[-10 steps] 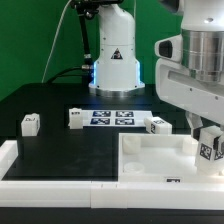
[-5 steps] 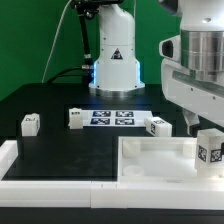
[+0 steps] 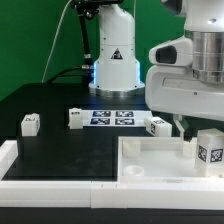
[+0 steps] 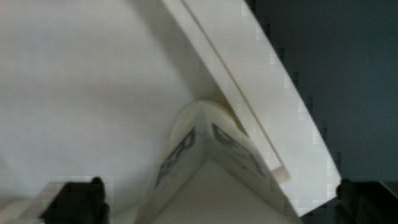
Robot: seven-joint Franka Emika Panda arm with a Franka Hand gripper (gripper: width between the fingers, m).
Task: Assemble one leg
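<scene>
Four legs: one (image 3: 30, 124), two (image 3: 75, 118), three (image 3: 160, 126), four (image 3: 210, 152).

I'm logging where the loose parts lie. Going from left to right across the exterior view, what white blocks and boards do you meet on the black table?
Leg at the far left → leg beside the board → marker board → leg right of the board → standing leg on the tray-like panel.

My black table (image 3: 60, 155) carries the marker board (image 3: 112, 117) near its far middle. Three small white legs lie on it: one (image 3: 30, 124) toward the exterior view's left, one (image 3: 76, 118) touching the board's left end, one (image 3: 159, 125) just beside its right end. The large white panel (image 3: 150, 158) lies in front.
</scene>
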